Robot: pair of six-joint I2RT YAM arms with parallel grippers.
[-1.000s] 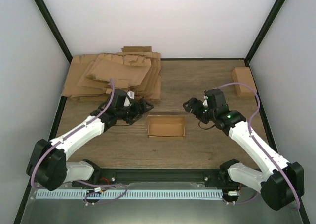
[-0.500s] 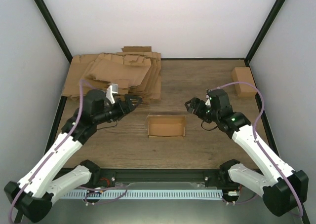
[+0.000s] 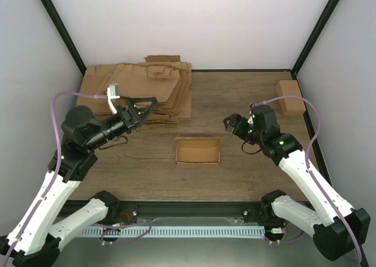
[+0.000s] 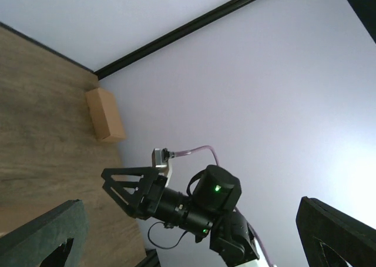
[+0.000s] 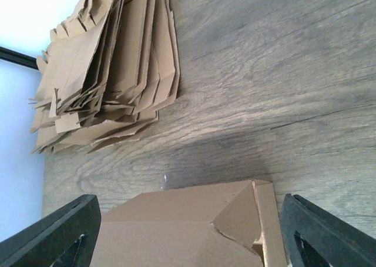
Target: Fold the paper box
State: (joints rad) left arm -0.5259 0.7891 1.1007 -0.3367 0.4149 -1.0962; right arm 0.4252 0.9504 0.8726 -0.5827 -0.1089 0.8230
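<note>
Though splayed to the full, grips nothing: so with the left gripper, now lifted clear of the table and hanging over the near edge of the heap of flat cardboard sheets. A second ago, low beside the left wall of the paper box. Since then, swung up and back toward the far left, with the wrist view turned right across the table onto the right gripper. Likewise wide and empty there, pointed at the box from its right and well apart from it. Drawn back only a touch over the same second, jaws hardly altered.

Between the two, untouched and unmoved: the paper box, standing alone in the middle of the table, walls up, top open, one corner flap tucked in as seen from the right wrist view. Farther out, a small closed carton in the far right corner, also unmoved.

Probably means the walls-up stage done and the box let go on purpose. Hard to tell whether a lid remains to be folded over; if so, calls for a fresh approach from both sides. Equally possible: left gripper bound for the heap and a new sheet.
</note>
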